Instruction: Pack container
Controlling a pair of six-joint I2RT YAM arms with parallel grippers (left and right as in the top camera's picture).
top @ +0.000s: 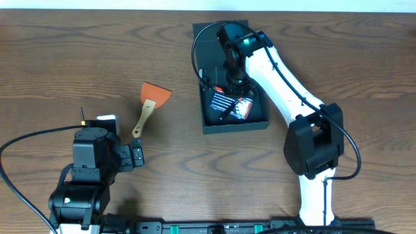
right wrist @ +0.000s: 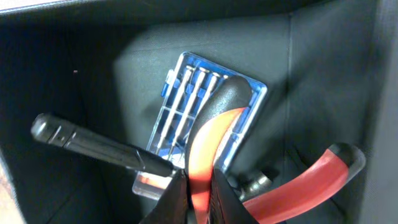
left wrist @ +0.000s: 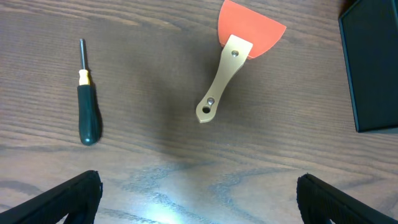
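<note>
The dark teal-grey container (top: pixel 234 125) stands open at the table's middle, its lid flap (top: pixel 208 40) folded back. My right gripper (top: pixel 233 81) is down inside it. In the right wrist view the gripper (right wrist: pixel 199 194) is shut on one red-and-black handle of a pair of pliers (right wrist: pixel 210 134). The other handle (right wrist: pixel 311 180) lies to the right. Under them lie a blue case of small screwdrivers (right wrist: pixel 186 93) and a black rod-like tool (right wrist: pixel 93 146). My left gripper (left wrist: pixel 199 200) is open and empty over bare table at the lower left (top: pixel 138 156).
An orange scraper with a tan handle (top: pixel 153 101) (left wrist: pixel 233 62) lies left of the container. A small green-handled screwdriver (left wrist: pixel 87 112) lies farther left, by my left arm. The container's corner (left wrist: pixel 373 68) shows at the right edge of the left wrist view.
</note>
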